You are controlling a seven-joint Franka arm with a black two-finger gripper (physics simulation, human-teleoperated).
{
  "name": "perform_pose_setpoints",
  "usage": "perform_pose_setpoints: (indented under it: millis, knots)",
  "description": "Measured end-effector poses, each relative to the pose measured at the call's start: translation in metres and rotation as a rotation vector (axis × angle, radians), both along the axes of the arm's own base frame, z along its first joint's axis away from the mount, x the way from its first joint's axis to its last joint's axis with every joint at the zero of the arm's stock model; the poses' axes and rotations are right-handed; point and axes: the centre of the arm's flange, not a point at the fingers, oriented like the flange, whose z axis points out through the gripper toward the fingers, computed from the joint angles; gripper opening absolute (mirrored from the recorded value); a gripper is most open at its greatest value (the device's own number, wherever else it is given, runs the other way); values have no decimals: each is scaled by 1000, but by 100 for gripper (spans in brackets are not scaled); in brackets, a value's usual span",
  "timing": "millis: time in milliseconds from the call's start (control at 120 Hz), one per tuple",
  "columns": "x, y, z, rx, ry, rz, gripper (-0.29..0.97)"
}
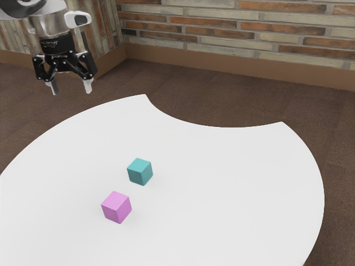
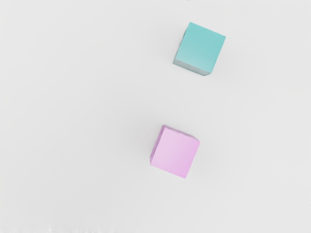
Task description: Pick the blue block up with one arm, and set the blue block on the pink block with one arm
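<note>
A blue-green block (image 1: 139,171) rests on the white table (image 1: 233,183) near its middle. Just in front of it, toward the exterior view's left, lies a pink block (image 1: 116,207), a small gap apart. My gripper (image 1: 70,86) hangs high at the exterior view's upper left, well above the table and far from both blocks, its fingers open with nothing between them. From above, the wrist view has the blue block (image 2: 199,48) and the pink block (image 2: 175,151) lying apart on the white surface.
The table has a curved notch cut into its far edge (image 1: 211,123). Brown carpet floor (image 1: 288,105) surrounds it, and a brick wall (image 1: 238,27) runs along the back.
</note>
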Motion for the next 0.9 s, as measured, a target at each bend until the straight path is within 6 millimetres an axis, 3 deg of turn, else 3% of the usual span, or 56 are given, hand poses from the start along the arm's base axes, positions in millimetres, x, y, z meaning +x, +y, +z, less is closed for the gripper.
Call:
perform_pose_setpoints:
  millis: [175,267,325,425,517,608,900]
  knots:
    - [1,2,-17,5,35,147,68]
    - [-1,-7,-27,8,59,191,68]
    - [20,-22,-63,22,119,187,68]
    - [61,-40,-141,39,202,157,68]
    - [87,-29,-195,42,224,157,68]
    - [100,-21,-214,38,197,138,68]
    - [129,-23,-261,24,104,-40,68]
